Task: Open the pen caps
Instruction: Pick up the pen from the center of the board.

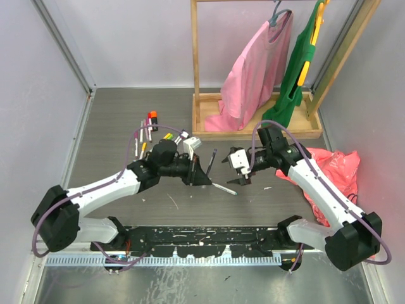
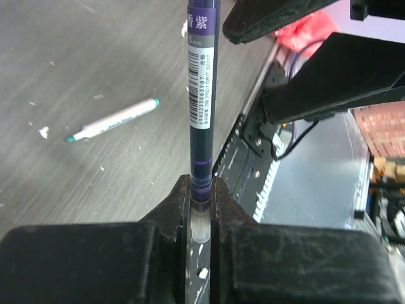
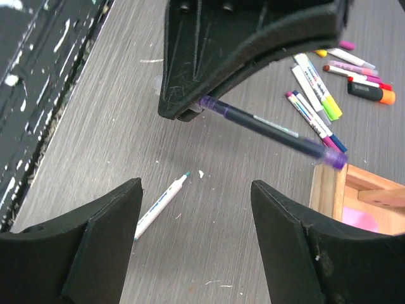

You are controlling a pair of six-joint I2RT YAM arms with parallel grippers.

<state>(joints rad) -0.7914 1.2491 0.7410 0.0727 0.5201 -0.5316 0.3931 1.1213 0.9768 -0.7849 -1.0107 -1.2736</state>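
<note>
Left wrist view showed the left pincer (image 2: 201, 190) clamped shut on the near end of a dark purple pen (image 2: 202, 95), which ran straight out from between the jaws. From above, that pen stood off the desk (image 1: 107, 139) at mid-scene. Its long axis ran near-to-far and leaned a little right, with the free end pointing far toward the wooden rack (image 1: 253, 120).

The right pincer (image 3: 195, 190) was wide open and held nothing. It sat just right of the pen and apart from it. The paler purple tip (image 3: 335, 159) at the free end was probably the cap, though I could not be sure.

The step looked like the handover for uncapping, one arm holding the barrel while the other lined up. Next, the right pincer would likely need to reach the free end, close on the tip alone and pull along the pen's axis.

A white pen (image 1: 224, 188) lay flat just near of both pincers. The other pens (image 1: 152, 130) lay far left.
</note>
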